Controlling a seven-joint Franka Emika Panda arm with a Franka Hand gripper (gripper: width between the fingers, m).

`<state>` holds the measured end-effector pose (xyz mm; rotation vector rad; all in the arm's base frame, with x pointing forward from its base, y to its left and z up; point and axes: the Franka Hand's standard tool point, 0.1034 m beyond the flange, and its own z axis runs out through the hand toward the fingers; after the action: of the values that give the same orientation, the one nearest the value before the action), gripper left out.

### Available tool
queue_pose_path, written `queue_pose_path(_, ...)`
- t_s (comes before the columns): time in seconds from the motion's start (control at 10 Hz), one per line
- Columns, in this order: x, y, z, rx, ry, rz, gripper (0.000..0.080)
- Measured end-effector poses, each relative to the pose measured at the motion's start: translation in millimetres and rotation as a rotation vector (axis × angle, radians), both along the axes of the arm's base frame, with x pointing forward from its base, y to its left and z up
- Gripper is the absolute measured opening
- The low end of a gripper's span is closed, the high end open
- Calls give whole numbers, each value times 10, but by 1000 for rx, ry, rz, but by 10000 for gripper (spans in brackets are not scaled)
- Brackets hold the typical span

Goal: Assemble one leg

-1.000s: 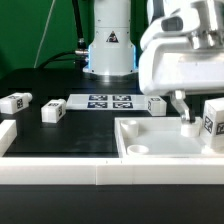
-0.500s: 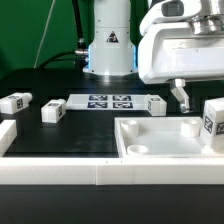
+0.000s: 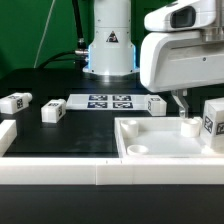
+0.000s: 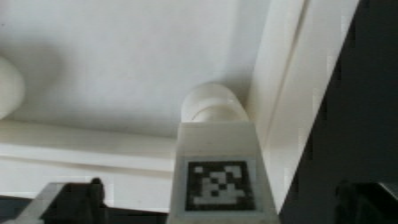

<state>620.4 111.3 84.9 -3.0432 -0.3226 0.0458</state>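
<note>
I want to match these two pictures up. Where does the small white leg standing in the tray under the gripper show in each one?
Exterior view: the leg stands at the tray's front right corner, toward the exterior view's right, just under the gripper.
Wrist view: the leg runs through the middle of the picture, tag face showing, between the two dark fingertips.
Shared landmark: the white tray.

The tool (image 3: 184, 104) hangs pointing down near the desk's (image 3: 70, 138) edge on the exterior view's right, fingers (image 4: 71, 203) spread wide.
</note>
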Motion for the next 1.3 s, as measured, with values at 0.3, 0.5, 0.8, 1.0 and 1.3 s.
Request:
queue_pose_path(0.3,66,52,-4,-11,115,5,649)
queue_pose_path(0.5,82,49,-5,-10,102,4,549)
queue_pose_path(0.8,82,46,-7,-10,102,3,290)
queue_pose_path(1.0,82,47,-8,-11,103,-9,290)
queue_pose_path(1.3,64,57,-10,-20,92,-250,290)
